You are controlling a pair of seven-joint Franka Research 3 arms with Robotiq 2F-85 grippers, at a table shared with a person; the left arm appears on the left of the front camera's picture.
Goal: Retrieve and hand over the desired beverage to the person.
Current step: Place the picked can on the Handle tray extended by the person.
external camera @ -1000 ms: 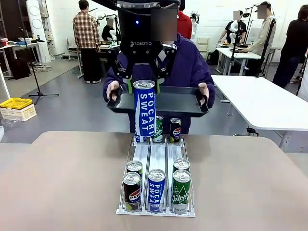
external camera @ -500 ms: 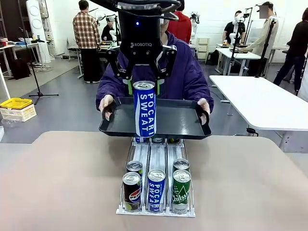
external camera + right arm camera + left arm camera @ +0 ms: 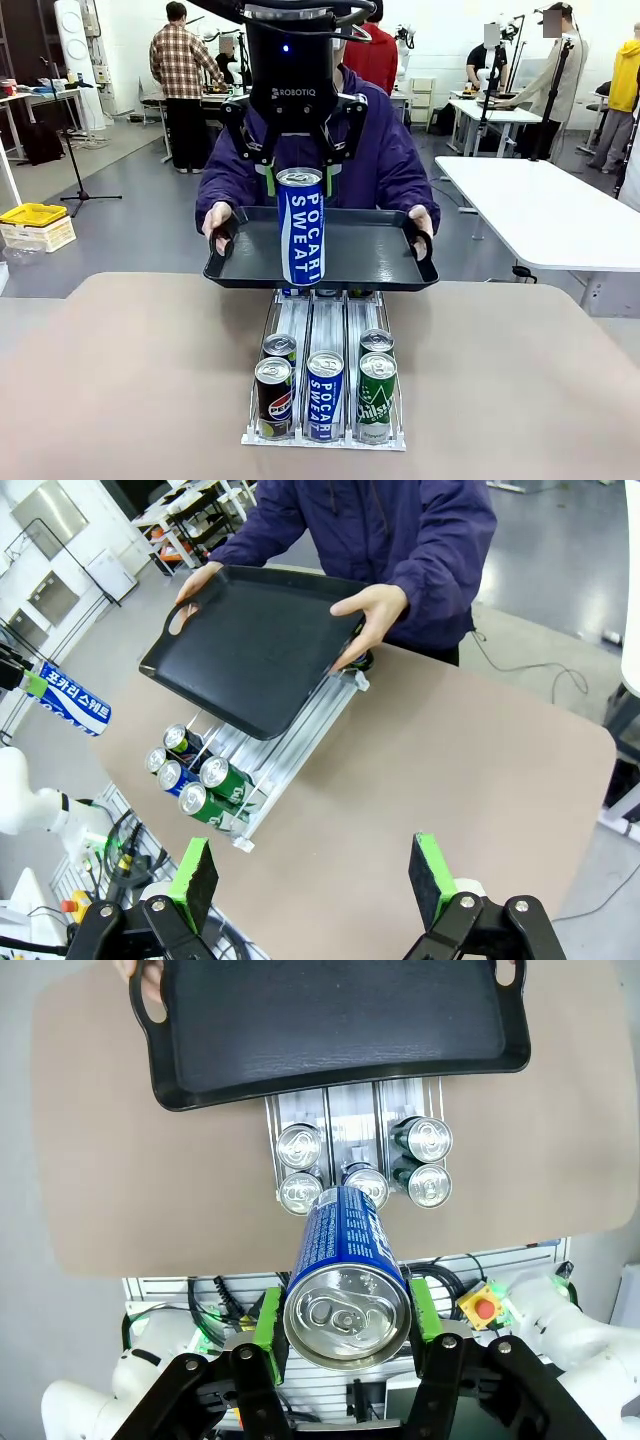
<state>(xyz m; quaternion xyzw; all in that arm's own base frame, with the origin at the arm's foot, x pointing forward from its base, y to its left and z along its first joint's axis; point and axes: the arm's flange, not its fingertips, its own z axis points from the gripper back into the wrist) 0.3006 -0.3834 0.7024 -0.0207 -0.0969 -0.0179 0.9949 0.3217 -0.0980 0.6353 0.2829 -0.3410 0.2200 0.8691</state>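
Note:
A tall blue Pocari Sweat can (image 3: 301, 228) hangs upright above the table, with my left gripper (image 3: 300, 185) shut on its top end. In the left wrist view the green pads (image 3: 268, 1320) press both sides of the can (image 3: 345, 1280). Across the table the person (image 3: 385, 150) in a dark purple hoodie holds a black tray (image 3: 370, 250) with both hands, just behind and below the can. The tray (image 3: 330, 1020) is empty. My right gripper (image 3: 315, 880) stands open high above the table's side, far from the tray (image 3: 250, 650) and the can (image 3: 75, 708).
A wire can rack (image 3: 310, 325) lies mid-table with several cans at its near end: Pepsi (image 3: 273, 395), Pocari Sweat (image 3: 325, 395), Chilsung (image 3: 376, 395). The tray covers the rack's far end. A white table (image 3: 540, 210) stands at the right. Other people work in the background.
The person has brought the tray forward and lower, over the rack's far end and closer to the held can. My left gripper and the can have stayed still.

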